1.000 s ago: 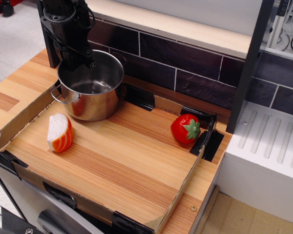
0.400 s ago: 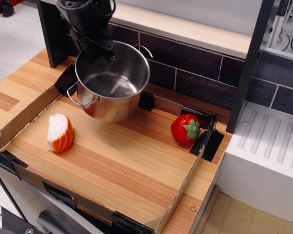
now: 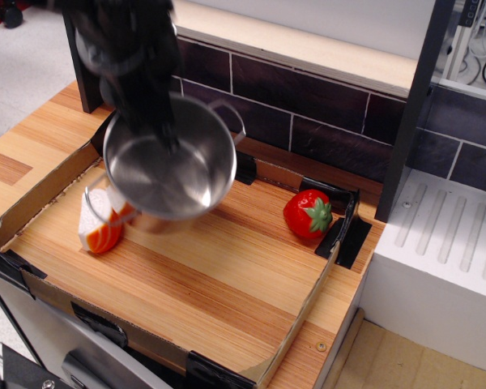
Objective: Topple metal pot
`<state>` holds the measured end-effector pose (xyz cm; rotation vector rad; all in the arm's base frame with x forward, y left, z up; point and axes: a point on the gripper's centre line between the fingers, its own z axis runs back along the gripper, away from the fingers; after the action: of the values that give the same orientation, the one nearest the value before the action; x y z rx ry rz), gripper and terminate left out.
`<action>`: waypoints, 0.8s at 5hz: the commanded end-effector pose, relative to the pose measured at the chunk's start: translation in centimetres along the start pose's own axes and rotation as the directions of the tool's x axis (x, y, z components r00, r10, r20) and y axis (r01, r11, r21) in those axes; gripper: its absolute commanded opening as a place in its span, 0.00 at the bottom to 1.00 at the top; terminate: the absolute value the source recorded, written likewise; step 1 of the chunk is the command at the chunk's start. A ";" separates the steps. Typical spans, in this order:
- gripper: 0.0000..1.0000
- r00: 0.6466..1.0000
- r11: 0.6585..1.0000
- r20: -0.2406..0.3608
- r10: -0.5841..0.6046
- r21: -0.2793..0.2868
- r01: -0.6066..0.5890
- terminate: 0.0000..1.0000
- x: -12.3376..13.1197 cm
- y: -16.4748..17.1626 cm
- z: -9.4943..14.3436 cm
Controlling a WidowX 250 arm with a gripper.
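The shiny stainless-steel cylindrical pot [image 3: 172, 166] with thin wire loop handles is what we see first, hanging tilted above the back left part of the bench [image 3: 219, 284], its open mouth turned up and forward so that we look into the mirror-like inside. Our black gripper [image 3: 164, 121], blurred, comes down from the back left corner and is clenched on the pot's rear rim, one finger inside the wall. Just beneath the pot's left side, towards the left edge, lies an orange-and-white toy wedge [image 3: 99, 227], partly hidden by a wire handle. Well apart, near the right edge, a red toy strawberry [image 3: 308, 214] with a green leaf cap rests beside the low cardboard rim.
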<state>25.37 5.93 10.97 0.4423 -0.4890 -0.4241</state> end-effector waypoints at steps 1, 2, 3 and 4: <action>0.00 0.983 0.969 0.127 -0.129 0.226 0.098 0.00 -0.1 -1.5 0.6; 0.00 0.975 0.954 0.140 -0.170 0.271 0.128 0.00 -0.4 -2.7 0.6; 0.00 0.979 0.969 0.133 -0.152 0.216 0.121 0.00 -0.2 -3.8 1.4; 0.00 0.981 0.971 0.131 -0.146 0.208 0.116 0.00 0.1 -4.9 2.1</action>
<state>22.03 1.30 9.34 0.6363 -0.6091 -0.5478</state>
